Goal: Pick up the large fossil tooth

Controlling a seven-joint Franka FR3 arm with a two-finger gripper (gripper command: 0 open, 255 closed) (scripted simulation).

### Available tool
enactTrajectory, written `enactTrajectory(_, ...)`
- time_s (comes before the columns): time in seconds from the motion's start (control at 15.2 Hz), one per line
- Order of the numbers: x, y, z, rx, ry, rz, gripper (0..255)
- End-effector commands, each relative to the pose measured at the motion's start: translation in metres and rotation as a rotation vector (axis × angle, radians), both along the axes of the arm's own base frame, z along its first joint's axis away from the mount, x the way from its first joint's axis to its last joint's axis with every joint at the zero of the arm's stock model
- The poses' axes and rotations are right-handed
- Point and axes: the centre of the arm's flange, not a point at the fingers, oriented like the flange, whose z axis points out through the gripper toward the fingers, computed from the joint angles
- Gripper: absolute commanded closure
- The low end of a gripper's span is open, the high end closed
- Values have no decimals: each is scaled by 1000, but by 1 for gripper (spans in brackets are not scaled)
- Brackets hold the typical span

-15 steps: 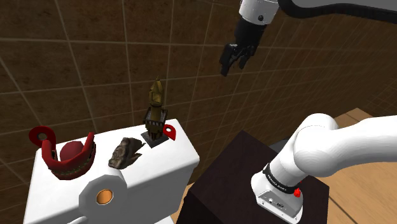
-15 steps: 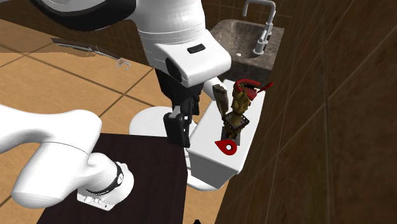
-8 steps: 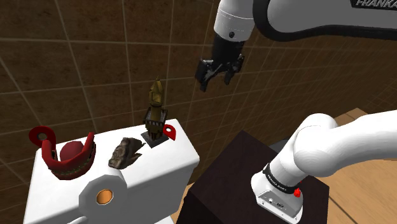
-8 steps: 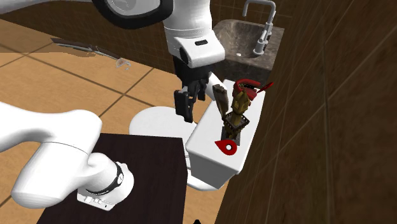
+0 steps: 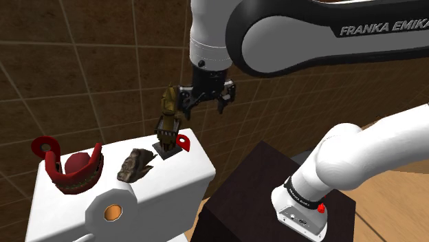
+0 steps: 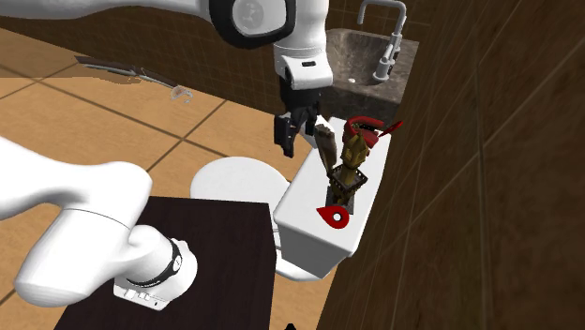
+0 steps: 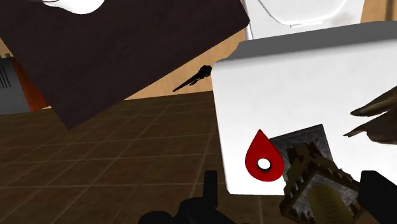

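Tooth [image 5: 135,165] on tank [image 5: 181,173], nr figurine [image 5: 167,114]

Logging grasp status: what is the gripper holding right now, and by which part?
Nothing. The gripper hangs open in the air; the fossil tooth lies untouched on the toilet tank.

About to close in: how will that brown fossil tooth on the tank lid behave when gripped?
The fossil tooth looks rigid and lumpy, so it probably won't flex, though the claw could slip on its uneven faces. It lies low on the white tank lid, so tipping seems unlikely.
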Motion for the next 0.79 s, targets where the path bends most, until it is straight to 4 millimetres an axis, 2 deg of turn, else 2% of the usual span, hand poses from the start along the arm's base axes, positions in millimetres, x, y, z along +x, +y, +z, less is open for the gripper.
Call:
enactTrajectory(0.0,9,23,-13,0,1,-53,0)
enactTrajectory(0.73,77,138,-77,-6,6,-317,0)
